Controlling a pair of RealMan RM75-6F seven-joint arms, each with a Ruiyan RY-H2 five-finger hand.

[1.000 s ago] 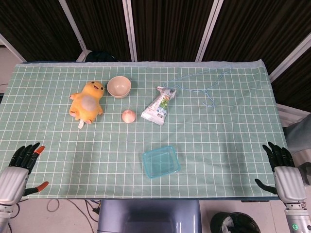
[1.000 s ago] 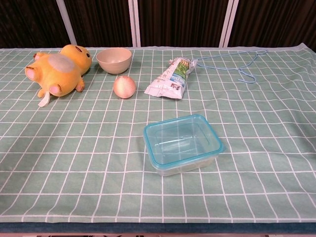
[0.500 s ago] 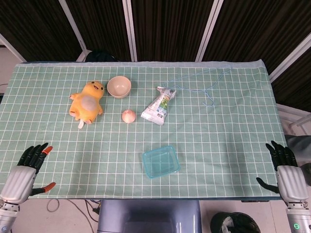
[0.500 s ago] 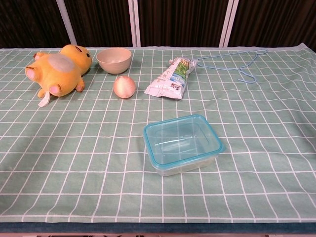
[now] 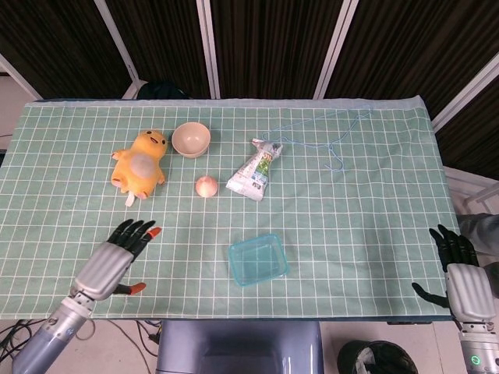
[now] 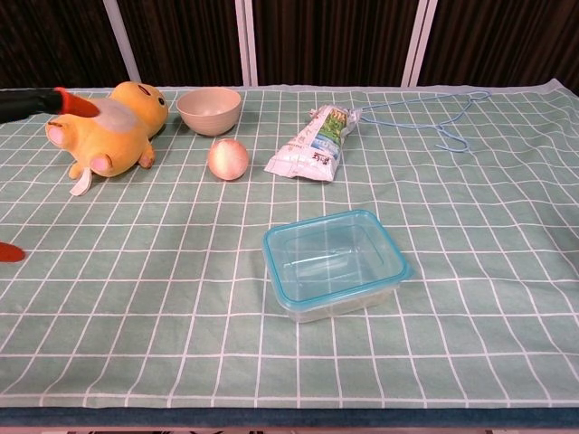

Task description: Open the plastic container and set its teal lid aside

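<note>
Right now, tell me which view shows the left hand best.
The head view: the whole left hand shows over the table, fingers spread, holding nothing. The chest view catches only red fingertips at its left edge.

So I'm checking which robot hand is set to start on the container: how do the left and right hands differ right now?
The left robot hand is over the cloth, level with the plastic container; the right robot hand hangs off the table's right edge. The left has orange fingertips; the right's look all dark. Both are open with spread fingers and hold nothing; the teal lid is still on.
</note>
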